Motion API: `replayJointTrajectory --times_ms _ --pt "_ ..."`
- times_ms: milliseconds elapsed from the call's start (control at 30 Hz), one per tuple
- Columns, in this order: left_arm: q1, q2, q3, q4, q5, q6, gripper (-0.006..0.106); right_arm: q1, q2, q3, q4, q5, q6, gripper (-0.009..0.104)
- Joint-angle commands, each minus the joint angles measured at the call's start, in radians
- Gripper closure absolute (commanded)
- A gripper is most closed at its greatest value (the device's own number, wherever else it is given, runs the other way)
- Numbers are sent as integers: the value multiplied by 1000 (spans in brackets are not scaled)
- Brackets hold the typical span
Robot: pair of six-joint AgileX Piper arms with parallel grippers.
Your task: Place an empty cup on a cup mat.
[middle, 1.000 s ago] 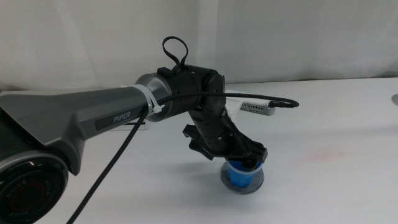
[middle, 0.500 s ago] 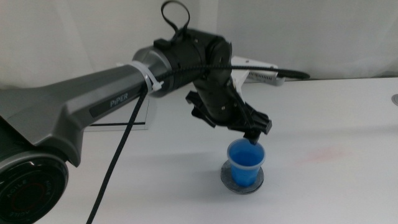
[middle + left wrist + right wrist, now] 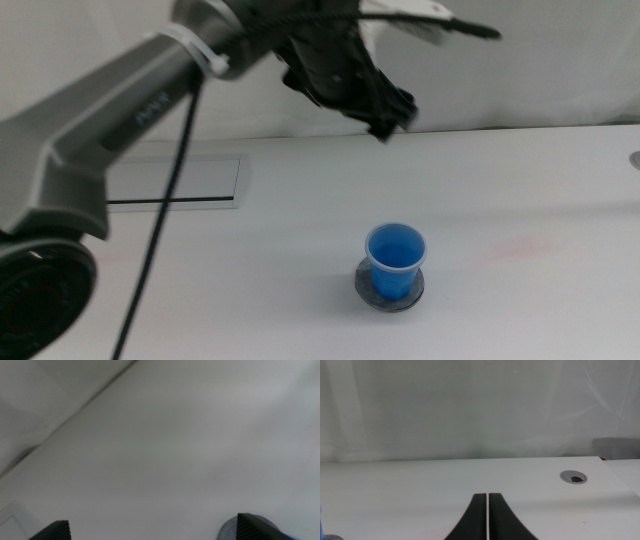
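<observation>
The blue cup stands upright and empty on the round dark grey cup mat, right of the table's middle. My left gripper hangs high above and behind the cup, clear of it. In the left wrist view its jaws stand wide apart and empty, with a grey edge of the mat beside one jaw. My right gripper is shut and empty, low over the table, out of the middle view. A sliver of the cup shows at that picture's edge.
A long white slotted panel lies flat at the back left. A round cable hole sits in the table top at the far right, also at the middle view's edge. A white curtain hangs behind the table.
My left gripper has let go of the cup and risen up and back. The cup stays standing on the mat.
</observation>
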Motion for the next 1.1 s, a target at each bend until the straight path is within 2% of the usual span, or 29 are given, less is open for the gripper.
replayJointTrajectory --times_ms 0,300,533,633,833,967,1067 --pt "39 -27 -14 12 106 8 17 -2 -5 6 -5 -9 -4 97" --pt "271 -149 -14 12 93 -13 17 -2 -5 6 -5 -9 -4 97" --pt "506 -301 53 5 48 -20 18 -2 -5 6 -5 -9 -4 97" --pt "610 -404 174 3 -30 -44 18 -2 -5 6 -5 -9 -4 97" --pt "789 -690 576 -73 -299 -46 18 -2 -5 6 -5 -9 -4 97" --pt "816 -946 876 -65 -570 -26 18 -2 -5 6 -5 -9 -4 97" --pt "816 -1131 1097 -97 -769 43 18 -2 -5 6 -5 -9 -4 97"
